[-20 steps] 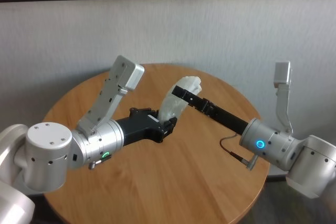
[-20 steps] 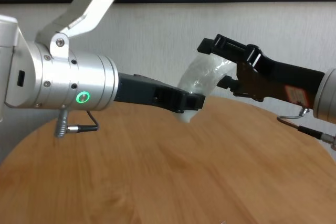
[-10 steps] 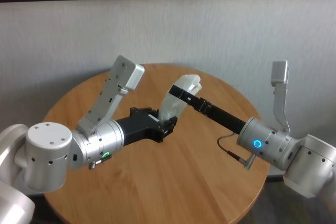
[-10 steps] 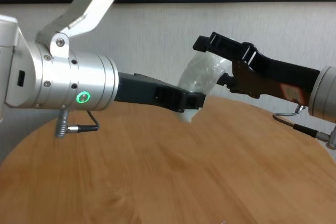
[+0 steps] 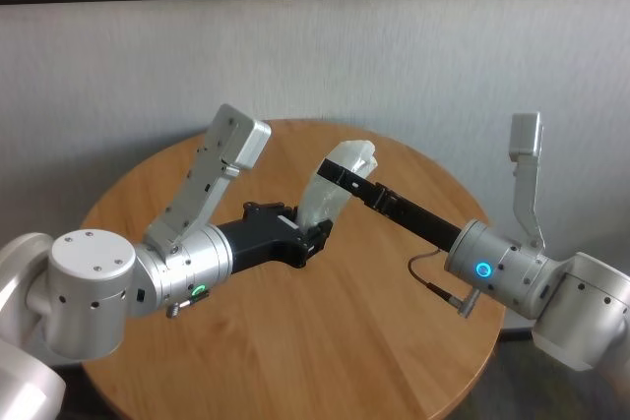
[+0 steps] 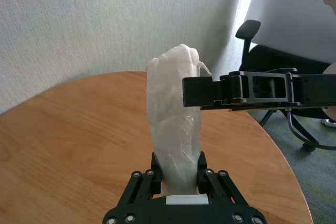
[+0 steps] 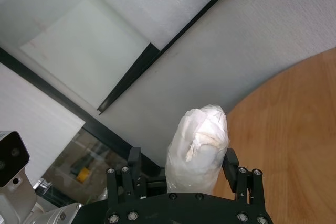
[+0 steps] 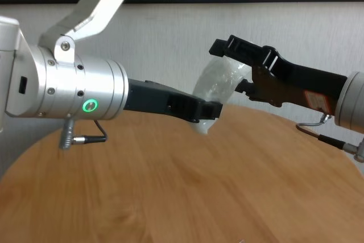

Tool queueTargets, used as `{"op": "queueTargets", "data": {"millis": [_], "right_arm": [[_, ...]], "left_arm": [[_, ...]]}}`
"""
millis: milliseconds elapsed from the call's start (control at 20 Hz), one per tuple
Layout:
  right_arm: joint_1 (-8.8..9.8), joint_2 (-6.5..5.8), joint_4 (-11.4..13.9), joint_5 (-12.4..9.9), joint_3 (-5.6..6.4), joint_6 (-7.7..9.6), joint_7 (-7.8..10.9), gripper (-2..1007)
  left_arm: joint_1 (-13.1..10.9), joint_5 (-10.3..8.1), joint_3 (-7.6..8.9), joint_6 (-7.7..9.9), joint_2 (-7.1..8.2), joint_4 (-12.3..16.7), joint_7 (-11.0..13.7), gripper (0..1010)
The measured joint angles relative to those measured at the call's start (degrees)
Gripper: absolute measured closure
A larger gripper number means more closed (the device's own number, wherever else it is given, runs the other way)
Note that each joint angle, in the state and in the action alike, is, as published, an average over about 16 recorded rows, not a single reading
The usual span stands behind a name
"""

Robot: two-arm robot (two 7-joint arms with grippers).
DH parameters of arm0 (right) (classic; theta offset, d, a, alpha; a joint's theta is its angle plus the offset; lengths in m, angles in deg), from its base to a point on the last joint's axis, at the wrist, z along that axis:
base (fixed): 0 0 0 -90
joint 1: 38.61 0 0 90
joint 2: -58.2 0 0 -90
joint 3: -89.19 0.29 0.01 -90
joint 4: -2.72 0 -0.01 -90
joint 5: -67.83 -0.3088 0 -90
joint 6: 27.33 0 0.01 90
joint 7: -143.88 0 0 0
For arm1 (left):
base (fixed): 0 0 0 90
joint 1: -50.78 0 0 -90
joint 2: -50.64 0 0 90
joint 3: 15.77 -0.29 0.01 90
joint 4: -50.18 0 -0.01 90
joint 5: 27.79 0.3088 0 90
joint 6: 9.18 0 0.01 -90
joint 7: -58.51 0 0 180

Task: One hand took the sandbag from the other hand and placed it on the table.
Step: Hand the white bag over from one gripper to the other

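Sandbag (image 5: 333, 187), a small soft white oblong pouch with a crinkled upper end, stands nearly upright in the air above the round light-brown wood-grain bench (image 5: 295, 341), clear of the bench top. In the head view it lies toward 12 o'clock from the bench centre.

Left gripper (image 5: 317, 235), long, black, two-fingered, on a silver cylindrical wrist with a green glowing ring, reaches in from 8 o'clock. Its fingers (image 6: 155, 166) are closed tightly on the lower end of the sandbag; the left wrist view shows the pouch rising from between them.

Right gripper (image 5: 335, 173), long, black, two-fingered, on a silver cylindrical wrist with a blue glowing ring, reaches in from 4 o'clock. Its fingers (image 8: 239, 46) stand spread wide, one on either side of the upper part of the sandbag. The right wrist view shows the crinkled end of the pouch (image 7: 199, 145) between the two fingers (image 7: 231, 163). Whether the fingers press on the sandbag cannot be told from the pictures.

In the chest view the two grippers meet at the sandbag (image 8: 219, 86), the left gripper (image 8: 206, 111) low on it and the right gripper (image 8: 230, 66) high on it.

Black office chair (image 6: 252, 35) stands on the floor beyond the bench edge, visible in the left wrist view
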Motion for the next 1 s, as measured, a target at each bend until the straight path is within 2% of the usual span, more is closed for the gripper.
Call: {"op": "queueTargets", "data": {"millis": [700, 1000], "right_arm": [[0.06, -0.02, 0.1, 0.0, 0.14, 0.30, -0.07, 385], [0.08, -0.02, 0.1, 0.0, 0.17, 0.35, -0.08, 460]], "left_arm": [[0.0, 0.01, 0.00, 0.00, 0.00, 0.0, 0.0, 621], [0.0, 0.01, 0.00, 0.00, 0.00, 0.0, 0.0, 621]]}}
